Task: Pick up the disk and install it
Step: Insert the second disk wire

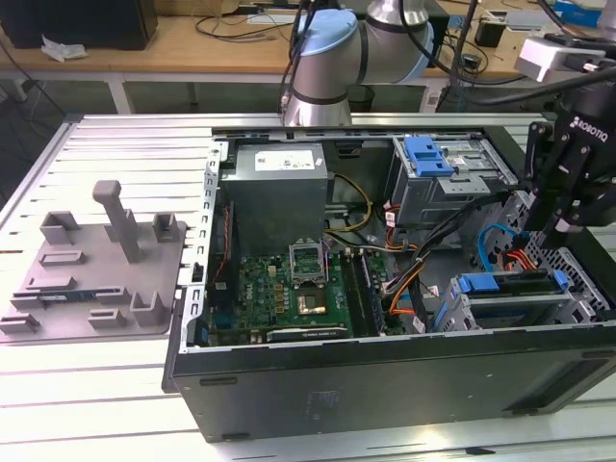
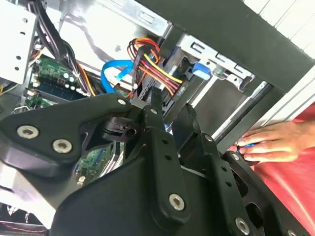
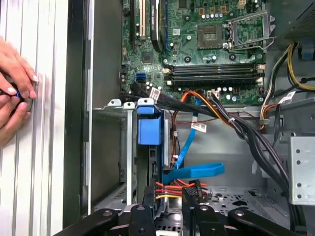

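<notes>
Black claw open, fingers apart, holding nothing, over the computer case | disk stands on edge in its metal bay, below and in front of the finger tips | blue flat cable just beside | a hand rests on the table outside the case
</notes>
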